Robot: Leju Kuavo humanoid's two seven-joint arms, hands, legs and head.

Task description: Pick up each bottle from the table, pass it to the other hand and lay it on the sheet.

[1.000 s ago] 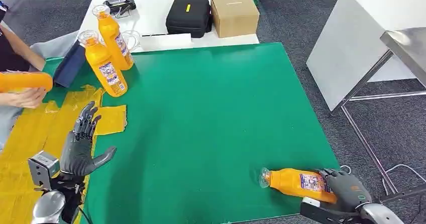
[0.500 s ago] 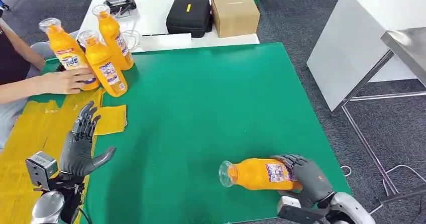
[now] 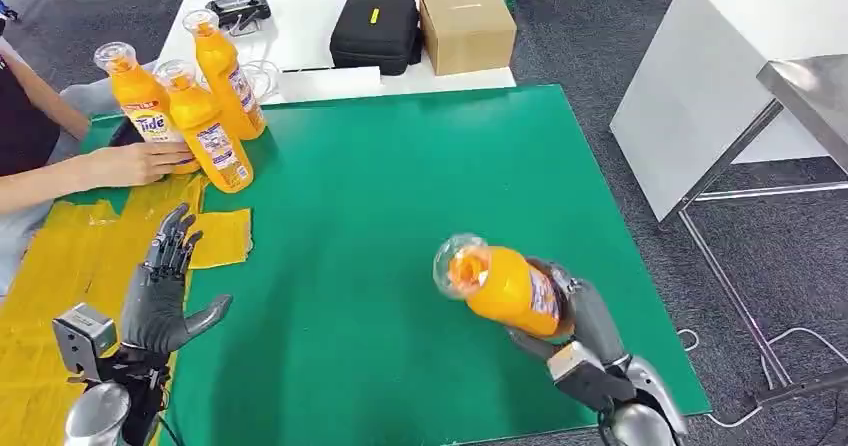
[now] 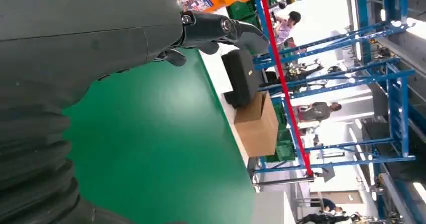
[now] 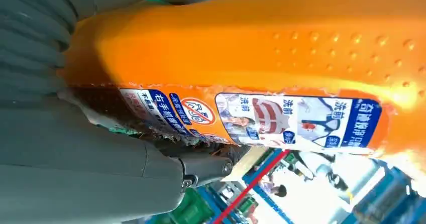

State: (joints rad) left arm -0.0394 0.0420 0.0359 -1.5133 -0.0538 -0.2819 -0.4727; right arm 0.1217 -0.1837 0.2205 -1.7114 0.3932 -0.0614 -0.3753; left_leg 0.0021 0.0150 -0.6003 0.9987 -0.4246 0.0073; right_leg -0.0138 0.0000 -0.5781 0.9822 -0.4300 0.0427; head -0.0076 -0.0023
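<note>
Orange and tilted cap-up toward the camera, the held bottle [image 3: 503, 288] sits lower right of centre in the head view, gripped by the right hand [image 3: 580, 318] above the green table [image 3: 400, 196]. The left hand [image 3: 160, 291], lower left, is spread and holds nothing, over the yellow sheet [image 3: 70, 256]. Upper left, a person's hand [image 3: 135, 163] touches one of three standing bottles [image 3: 207, 126].

In the left wrist view, dark fingers [image 4: 221, 28] extend apart over the green surface.

In the right wrist view, the hand wraps the bottle's labelled body [image 5: 281, 73].

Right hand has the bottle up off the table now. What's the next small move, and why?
Probably swing the right hand leftward: it grips the bottle above the green table, while the left hand hangs open beside the yellow sheet, ready to take it.
</note>
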